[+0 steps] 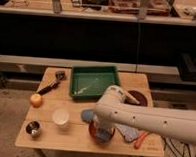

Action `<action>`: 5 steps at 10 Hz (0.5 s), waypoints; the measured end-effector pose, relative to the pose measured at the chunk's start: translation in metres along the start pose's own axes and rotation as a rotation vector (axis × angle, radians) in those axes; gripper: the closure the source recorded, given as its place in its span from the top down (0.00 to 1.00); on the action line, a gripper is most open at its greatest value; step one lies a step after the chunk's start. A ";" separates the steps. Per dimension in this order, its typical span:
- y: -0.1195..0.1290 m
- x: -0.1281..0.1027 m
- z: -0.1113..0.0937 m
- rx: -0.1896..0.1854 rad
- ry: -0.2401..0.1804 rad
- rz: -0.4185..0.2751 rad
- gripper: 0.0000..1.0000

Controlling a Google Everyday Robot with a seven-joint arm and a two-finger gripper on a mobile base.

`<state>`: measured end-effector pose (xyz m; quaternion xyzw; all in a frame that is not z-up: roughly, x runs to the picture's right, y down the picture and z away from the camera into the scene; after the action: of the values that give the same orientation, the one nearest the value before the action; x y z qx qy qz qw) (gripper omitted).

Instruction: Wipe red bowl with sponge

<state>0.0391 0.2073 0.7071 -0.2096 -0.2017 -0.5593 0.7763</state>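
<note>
Wooden table (47,140) holds the light red bowl (92,130). The end effector (102,129) is over it, grasp I cannot tell. The soft sponge (104,136) probably wants holding by its sides.

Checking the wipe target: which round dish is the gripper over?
The red bowl, directly under the gripper. The white cup and metal cup stand apart from it, and the maroon plate lies farther back.

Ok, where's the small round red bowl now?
In camera view, the red bowl sits at the table's front, right of the white cup, mostly under the gripper.
</note>
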 end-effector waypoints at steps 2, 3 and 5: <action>-0.002 0.012 0.003 0.009 0.007 0.015 0.00; -0.012 0.020 0.008 0.019 0.011 0.009 0.00; -0.039 0.020 0.014 0.042 0.016 -0.022 0.00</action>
<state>0.0071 0.1879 0.7338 -0.1865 -0.2093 -0.5652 0.7759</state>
